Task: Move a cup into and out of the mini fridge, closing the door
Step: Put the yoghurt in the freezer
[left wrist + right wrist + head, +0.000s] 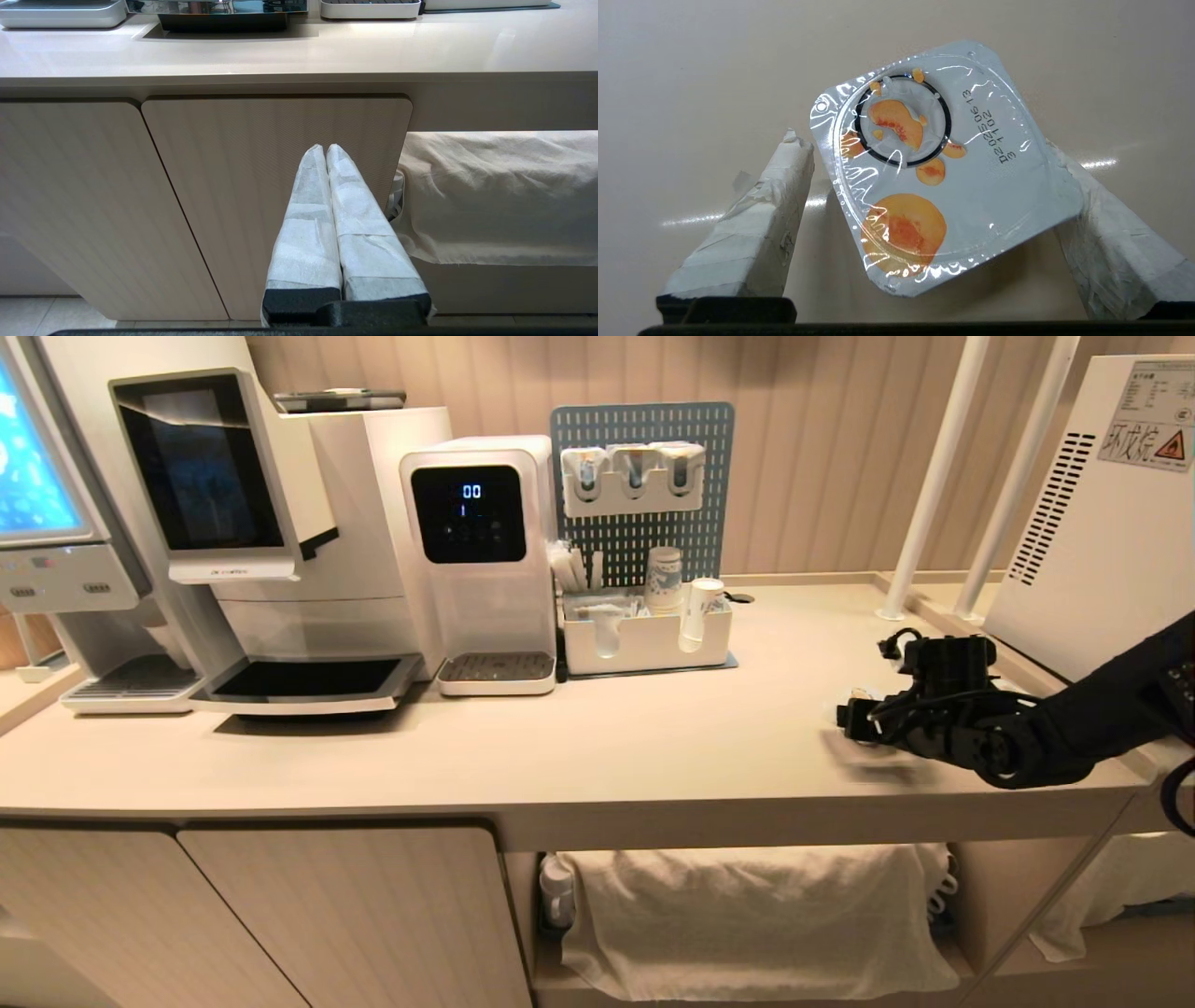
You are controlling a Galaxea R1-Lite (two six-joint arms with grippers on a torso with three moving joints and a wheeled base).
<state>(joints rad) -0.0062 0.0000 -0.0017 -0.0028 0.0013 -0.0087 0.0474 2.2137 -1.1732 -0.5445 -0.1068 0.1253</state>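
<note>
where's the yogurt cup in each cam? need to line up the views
Head: hardly visible; a pale blur under the right tool, on the right of the counter.
Left wrist: not in view; only the shut left tool facing a cabinet door.
Right wrist: the cup centre frame, lid up, between open padded fingers.
Shared landmark: the beige counter.

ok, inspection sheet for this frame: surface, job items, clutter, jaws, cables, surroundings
Surface: beige countertop, bare in the middle.
Job's things: small white yogurt cup with peach-printed foil lid on the counter; white mini fridge seen from behind at far right; door not in view.
Clutter: coffee machine, water dispenser, white organiser tray with paper cups.
Grippers: right gripper jaws open either side of the cup; left gripper shut, by the cabinet door.
Cables: black leads on right wrist.
Surroundings: white cloth below.
</note>
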